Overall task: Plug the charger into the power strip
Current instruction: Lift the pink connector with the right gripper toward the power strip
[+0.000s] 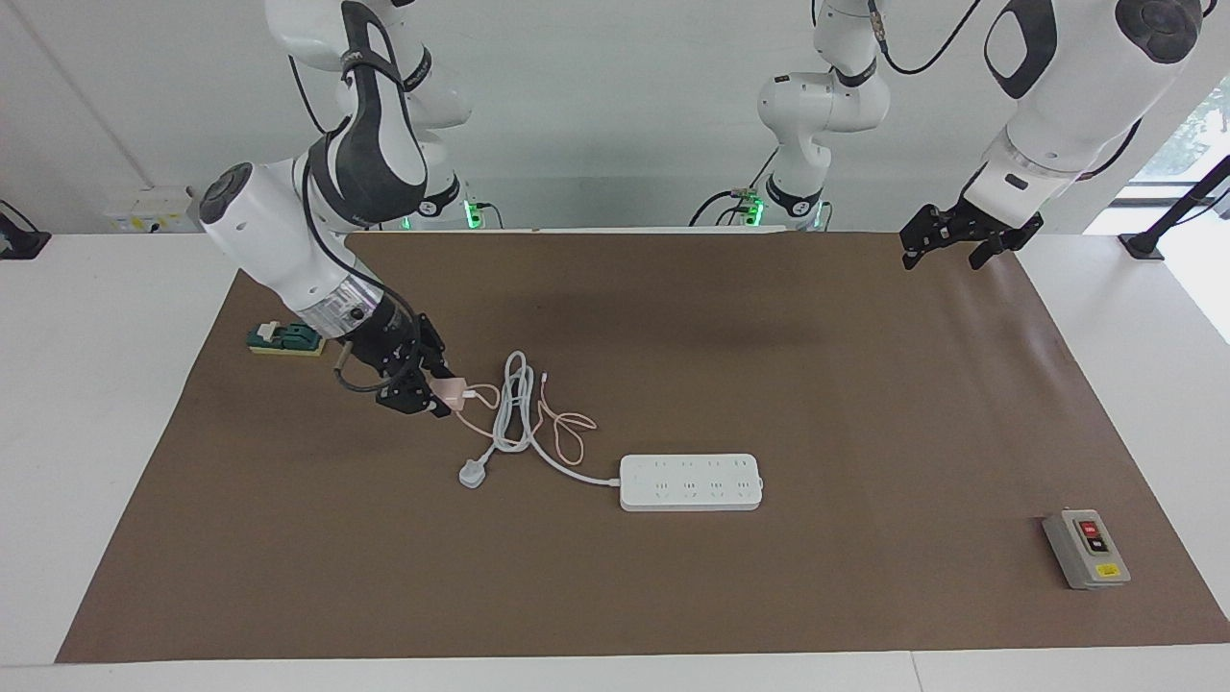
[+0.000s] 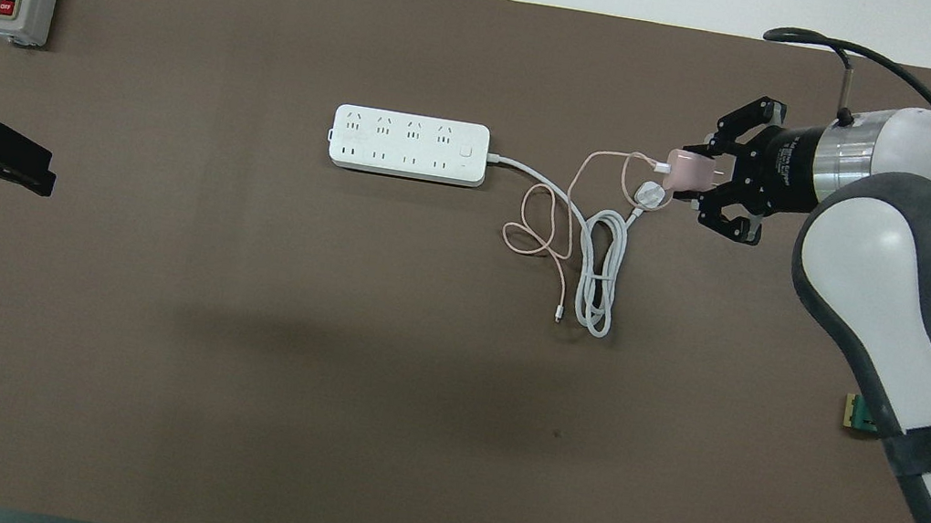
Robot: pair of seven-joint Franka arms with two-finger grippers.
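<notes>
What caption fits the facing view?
Right gripper holds the pink charger above the mat, short of the power strip.

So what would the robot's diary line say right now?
right claw: shut on charger, lifted | power strip: charger not plugged in | left claw: waiting over mat edge

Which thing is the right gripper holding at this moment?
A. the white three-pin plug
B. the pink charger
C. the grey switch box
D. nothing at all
B: the right gripper is shut on the pink charger, whose thin pink cable trails on the mat, while the white three-pin plug lies free and the left gripper waits in the air.
</notes>
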